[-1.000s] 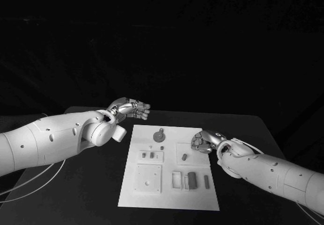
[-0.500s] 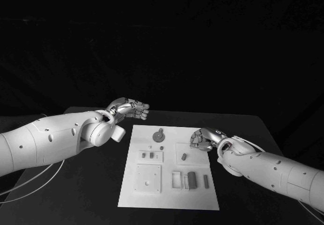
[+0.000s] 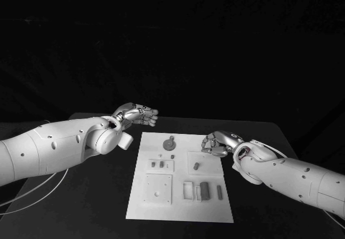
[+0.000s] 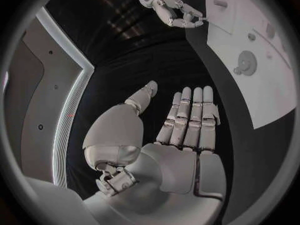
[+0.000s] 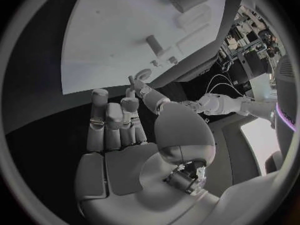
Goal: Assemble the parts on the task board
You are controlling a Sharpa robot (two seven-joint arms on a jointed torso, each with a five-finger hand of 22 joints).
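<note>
White task board (image 3: 181, 199), black table (image 3: 86, 199)

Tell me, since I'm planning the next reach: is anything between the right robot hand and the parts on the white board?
Nothing visible. The right robot hand hangs at the board's right edge, with bare board before the nearest part.

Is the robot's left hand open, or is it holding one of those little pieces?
Open and holding nothing. The silver left hand has straight fingers with a bare palm in its wrist view, off the white task board.

Dim scene, black backdrop, bright white board (image 3: 180, 199), soft shadows, wrist views fisheye-bent with dark rims
</note>
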